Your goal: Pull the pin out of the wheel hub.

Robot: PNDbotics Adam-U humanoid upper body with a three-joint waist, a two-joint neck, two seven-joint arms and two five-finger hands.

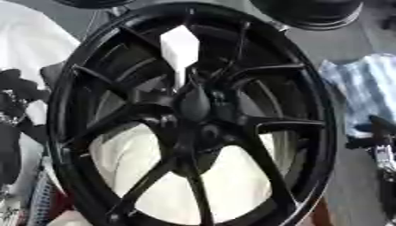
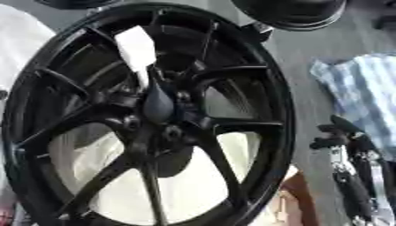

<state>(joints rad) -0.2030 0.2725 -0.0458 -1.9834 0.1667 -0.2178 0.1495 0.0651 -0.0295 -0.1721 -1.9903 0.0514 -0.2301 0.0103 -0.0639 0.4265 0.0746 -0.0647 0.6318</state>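
The pin (image 1: 180,53), a white blocky peg tapering to a thin stem, stands out of the centre of the black alloy wheel hub (image 1: 193,106), just above the middle. It looks light and stiff, probably plastic; its broad upper block seems the place to pinch, pulling straight along the stem so the thin part does not bend or snap. The wheel looks heavy enough to stay put. The left hand (image 1: 19,95) is at the rim's left, the right hand (image 2: 340,134) low right; both fingers unclear. A striped cloth (image 2: 363,88) lies beyond.
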